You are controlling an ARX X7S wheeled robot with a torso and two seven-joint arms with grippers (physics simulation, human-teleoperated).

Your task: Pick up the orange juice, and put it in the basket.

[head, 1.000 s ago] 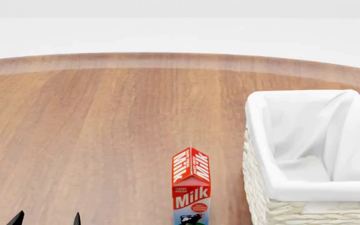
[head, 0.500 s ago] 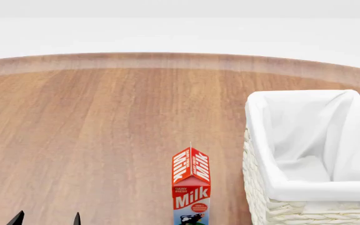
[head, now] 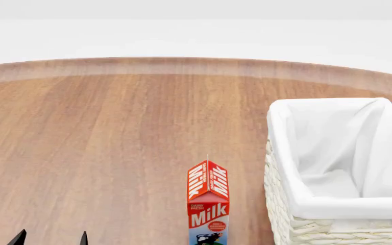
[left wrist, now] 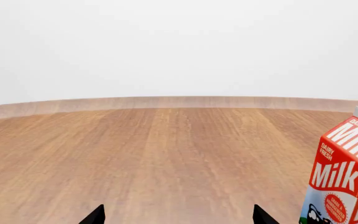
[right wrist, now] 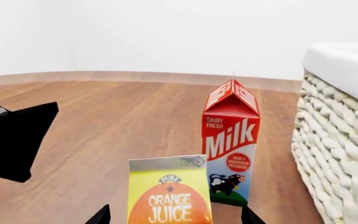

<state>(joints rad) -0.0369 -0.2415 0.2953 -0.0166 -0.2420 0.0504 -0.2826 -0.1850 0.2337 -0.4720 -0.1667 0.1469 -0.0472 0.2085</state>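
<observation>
The orange juice (right wrist: 168, 193), a yellow and orange carton, shows only in the right wrist view; it is out of the head view. It stands upright between the spread fingertips of my right gripper (right wrist: 175, 217), with a gap on each side, not gripped. The cream wicker basket (head: 277, 127) with its white liner stands at the right of the table, and its woven wall (right wrist: 340, 140) shows in the right wrist view. My left gripper (head: 51, 238) is open and empty at the head view's lower left, also seen from its wrist (left wrist: 177, 217).
A red and white Milk carton (head: 207, 204) stands upright just left of the basket, behind the juice (right wrist: 230, 140) and beside the left gripper (left wrist: 347, 182). The left gripper's black body (right wrist: 11, 135) is left of the juice. The round wooden table (head: 114, 127) ends at a far curved edge.
</observation>
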